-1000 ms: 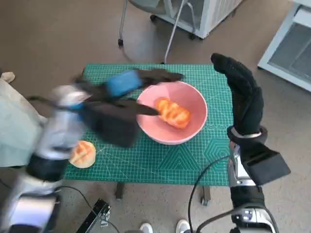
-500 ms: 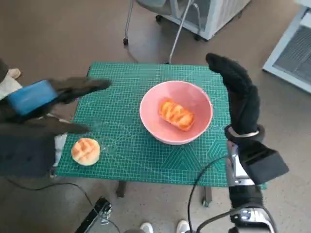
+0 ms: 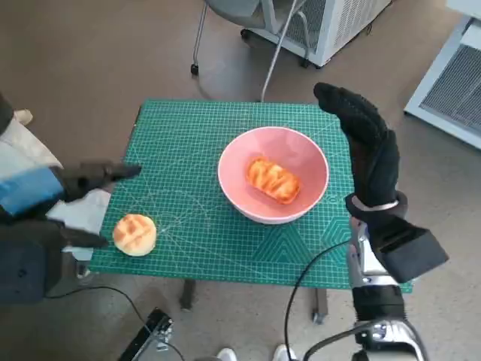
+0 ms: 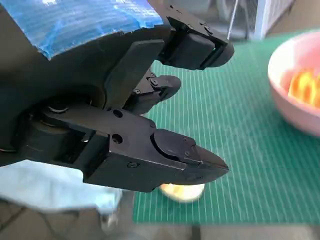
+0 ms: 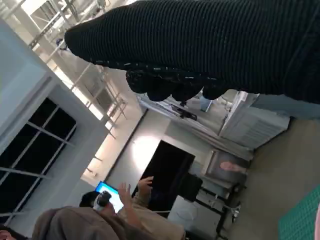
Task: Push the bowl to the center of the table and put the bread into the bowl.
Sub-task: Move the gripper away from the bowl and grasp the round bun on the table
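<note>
A pink bowl (image 3: 308, 162) stands near the middle of the green cutting mat (image 3: 188, 143), with a striped orange bread (image 3: 272, 179) lying in it. A round bun (image 3: 134, 234) lies at the mat's front left corner. My left hand (image 3: 45, 197) hangs off the table's left edge, above and left of the bun, fingers (image 4: 185, 157) spread and empty; the left wrist view shows the bun (image 4: 182, 191) just beneath them and the bowl (image 4: 295, 82) off to one side. My right hand (image 3: 368, 147) stands upright beside the bowl's right rim, fingers straight, holding nothing.
A chair base (image 3: 263, 30) and a white unit (image 3: 338, 22) stand behind the table. A pale cloth (image 3: 19, 154) lies at the left. A cable (image 3: 308, 278) hangs at the front. In the right wrist view a person (image 5: 100, 220) sits far off.
My left arm has swung left, from over the bowl's left rim to beyond the table's left edge. The bowl with its bread and my right hand have stayed put.
</note>
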Robot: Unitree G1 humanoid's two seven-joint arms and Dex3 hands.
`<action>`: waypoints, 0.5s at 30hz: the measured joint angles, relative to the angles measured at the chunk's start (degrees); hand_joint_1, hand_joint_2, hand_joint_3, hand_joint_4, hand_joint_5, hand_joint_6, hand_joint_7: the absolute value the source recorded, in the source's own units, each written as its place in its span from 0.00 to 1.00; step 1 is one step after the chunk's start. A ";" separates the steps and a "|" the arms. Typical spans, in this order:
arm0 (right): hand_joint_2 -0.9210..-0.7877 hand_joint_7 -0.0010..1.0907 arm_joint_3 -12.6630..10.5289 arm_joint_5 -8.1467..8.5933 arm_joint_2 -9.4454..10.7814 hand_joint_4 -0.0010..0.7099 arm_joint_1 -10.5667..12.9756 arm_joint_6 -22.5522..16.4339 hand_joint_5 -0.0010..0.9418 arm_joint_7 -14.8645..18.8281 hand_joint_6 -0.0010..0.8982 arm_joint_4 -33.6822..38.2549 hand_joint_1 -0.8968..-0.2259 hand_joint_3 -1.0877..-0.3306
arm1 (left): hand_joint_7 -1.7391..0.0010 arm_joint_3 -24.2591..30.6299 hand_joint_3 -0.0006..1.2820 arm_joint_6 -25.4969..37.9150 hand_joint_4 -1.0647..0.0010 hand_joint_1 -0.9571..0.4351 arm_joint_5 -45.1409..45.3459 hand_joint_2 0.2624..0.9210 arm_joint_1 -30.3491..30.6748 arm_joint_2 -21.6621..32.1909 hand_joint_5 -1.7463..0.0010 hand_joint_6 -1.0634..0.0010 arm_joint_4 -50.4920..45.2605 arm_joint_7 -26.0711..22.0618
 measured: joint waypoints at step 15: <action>0.00 0.78 -0.40 1.58 -0.16 0.60 -0.15 0.94 0.02 1.83 0.07 -0.28 0.46 0.49 | 0.99 -8.41 0.00 -2.54 0.87 0.81 5.40 0.88 0.54 -1.70 0.99 0.70 4.85 7.58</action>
